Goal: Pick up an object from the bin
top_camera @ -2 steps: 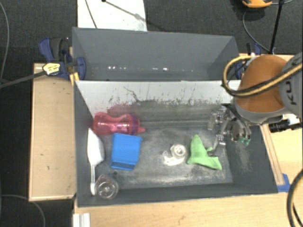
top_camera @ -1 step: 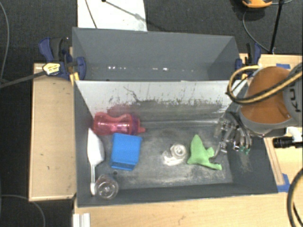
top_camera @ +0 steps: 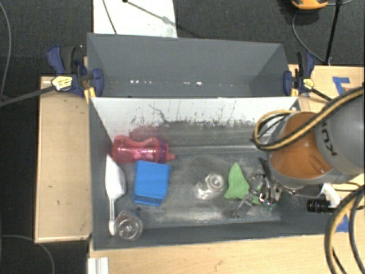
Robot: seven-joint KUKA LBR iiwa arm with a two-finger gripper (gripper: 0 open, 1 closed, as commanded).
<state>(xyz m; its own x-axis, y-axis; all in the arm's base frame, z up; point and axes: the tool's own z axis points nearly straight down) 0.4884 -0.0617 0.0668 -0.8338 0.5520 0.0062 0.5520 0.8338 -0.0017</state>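
We see the gripper [top_camera: 258, 195] just right of the green piece [top_camera: 236, 181], perhaps touching it; we cannot tell whether it is open or closed. We judge this the approach step. Next it needs centring over the green piece, clear of the glassy thing [top_camera: 210, 186] to that piece's left.
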